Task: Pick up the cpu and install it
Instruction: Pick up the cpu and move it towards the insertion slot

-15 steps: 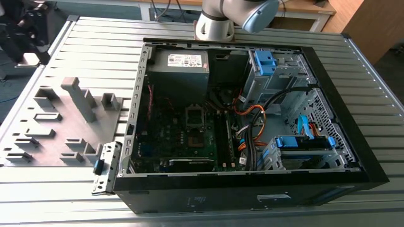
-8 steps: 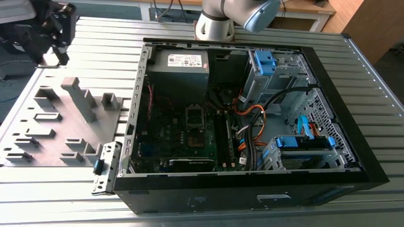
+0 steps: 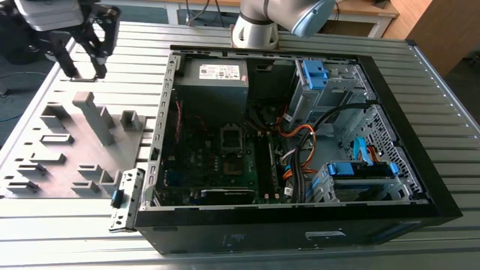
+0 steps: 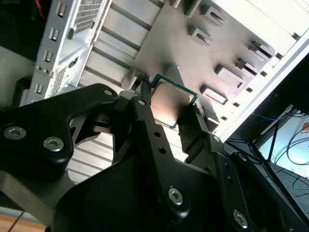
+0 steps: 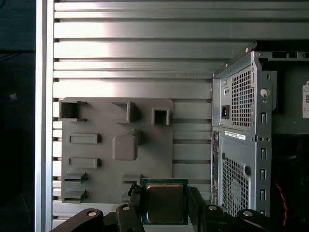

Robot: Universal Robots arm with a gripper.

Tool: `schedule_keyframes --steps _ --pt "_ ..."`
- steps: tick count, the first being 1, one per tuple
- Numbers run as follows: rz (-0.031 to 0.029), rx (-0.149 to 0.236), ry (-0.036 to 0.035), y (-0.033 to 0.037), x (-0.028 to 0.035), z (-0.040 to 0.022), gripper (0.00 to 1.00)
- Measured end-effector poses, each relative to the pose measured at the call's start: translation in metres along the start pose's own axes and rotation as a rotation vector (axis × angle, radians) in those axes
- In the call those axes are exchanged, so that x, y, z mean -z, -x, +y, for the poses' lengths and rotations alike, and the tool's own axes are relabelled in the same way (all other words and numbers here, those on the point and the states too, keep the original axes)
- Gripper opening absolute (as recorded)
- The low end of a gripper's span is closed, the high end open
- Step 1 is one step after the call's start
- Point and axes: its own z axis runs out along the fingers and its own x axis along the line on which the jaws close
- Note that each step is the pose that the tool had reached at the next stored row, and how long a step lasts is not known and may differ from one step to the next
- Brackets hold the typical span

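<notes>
The cpu (image 5: pixel 164 202), a small square chip with a silver-grey lid and a green edge, sits between the two black fingers of my gripper (image 5: pixel 164 209). In the second wrist view the fingers press on opposite edges of the cpu (image 4: pixel 170 99), so the gripper (image 4: pixel 170 110) is shut on it. In the exterior view the gripper (image 3: pixel 84 75) hangs high over the grey holder plate (image 3: pixel 71 152), at the exterior view's left of the open computer case (image 3: pixel 168 107). The chip no longer rests on the plate. The motherboard's socket (image 3: pixel 232 138) lies inside the case.
The grey holder plate (image 5: pixel 96 150) carries several raised blocks and slots, one tall block (image 3: pixel 96 117) close to the gripper. Inside the case are a power supply (image 3: pixel 212 74), orange cables (image 3: pixel 300 147) and blue drive brackets (image 3: pixel 315 73). The arm's base (image 3: pixel 255 31) stands behind the case on the ribbed metal table (image 3: pixel 442 112).
</notes>
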Motion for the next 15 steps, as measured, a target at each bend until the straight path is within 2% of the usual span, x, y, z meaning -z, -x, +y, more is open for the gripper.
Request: schedule_keyframes --steps 15 --pt "0.0097 0.000 0.0000 0.0681 0.0018 0.0004 0.47"
